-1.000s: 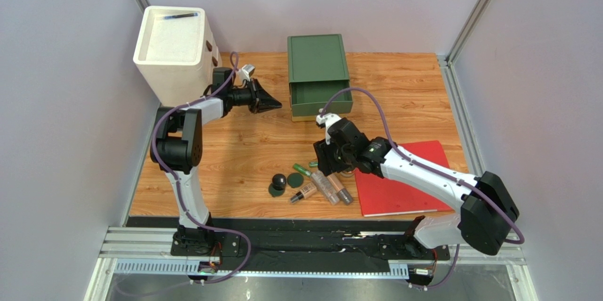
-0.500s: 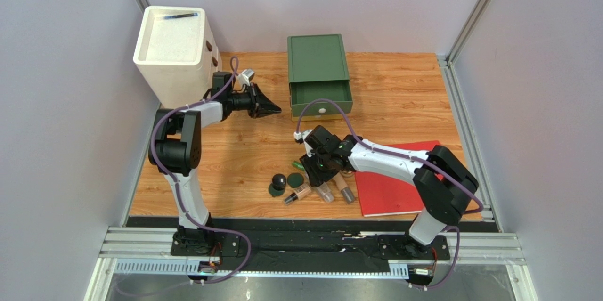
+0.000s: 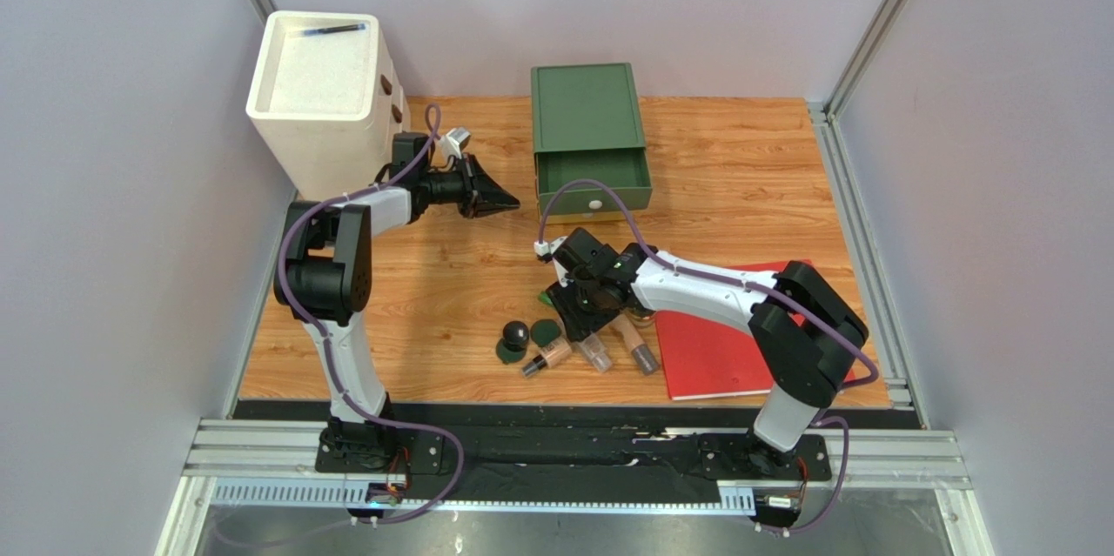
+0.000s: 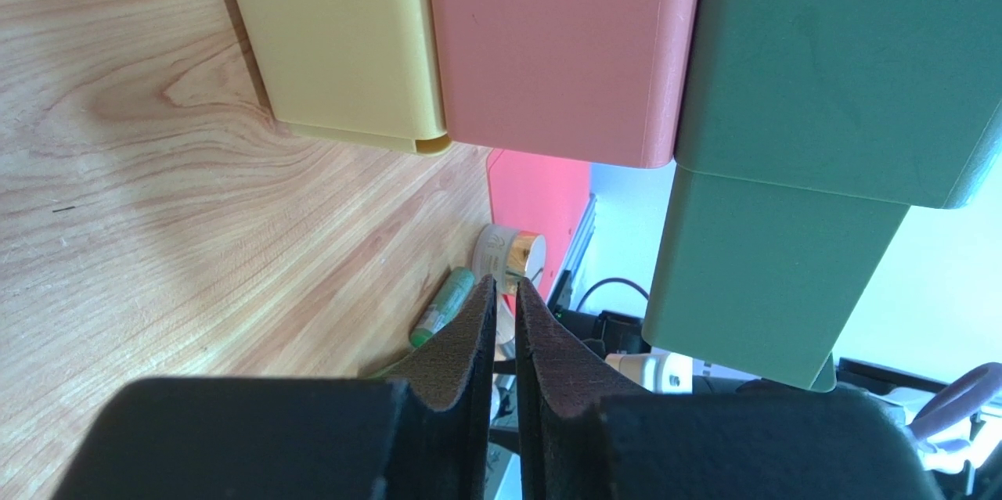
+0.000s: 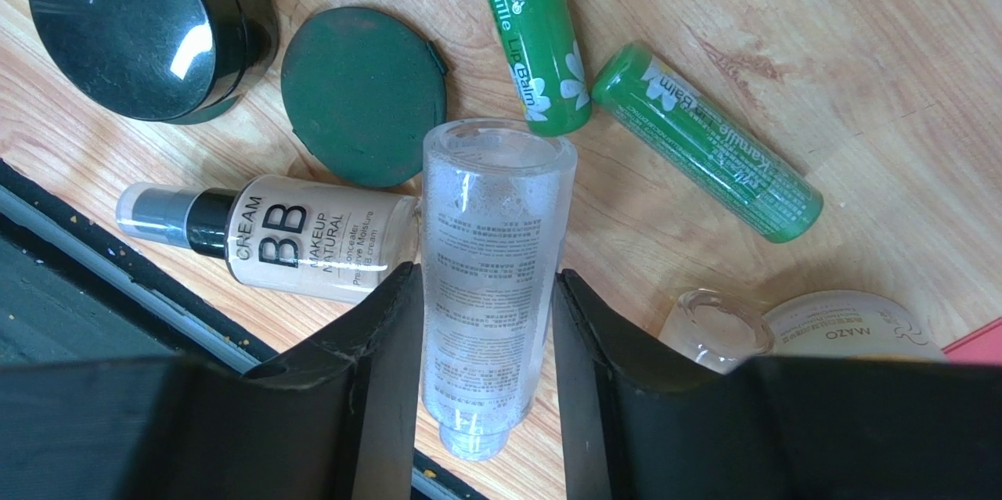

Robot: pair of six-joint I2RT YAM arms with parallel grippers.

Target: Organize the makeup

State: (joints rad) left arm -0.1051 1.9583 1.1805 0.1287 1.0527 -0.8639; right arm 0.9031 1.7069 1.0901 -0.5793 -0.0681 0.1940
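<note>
- From above, the right claw [image 3: 585, 321] is down on the cluster of makeup at the near middle of the table [image 3: 732, 165]. Its arm reaches low and to the left over the red book [image 3: 732, 354], with the elbow raised near the table's near right corner.
- The left claw [image 3: 504, 202] hangs well apart from the makeup, near the green drawer box [image 3: 589, 125]. Its forearm lies about level and points right, just beside the white box [image 3: 320, 86].
- Left wrist view: the left claw's fingers are almost together, with only a thin slit between them and nothing in it. Past the tips, a green tube [image 4: 443, 306] and a round jar [image 4: 509, 254] lie on the table.
- Right wrist view: the clear bottle [image 5: 488, 242] lies on the table between the right claw's fingers. The claw has closed in partway and both pads sit against the bottle's sides.
- The cream bottle [image 5: 306, 242] lies against the clear bottle's left side, with the dark green compact [image 5: 359, 95] and the black ball [image 5: 147, 25] beyond it.
- Two green tubes [image 5: 529, 31] [image 5: 706, 142] lie near the clear bottle's far end.
</note>
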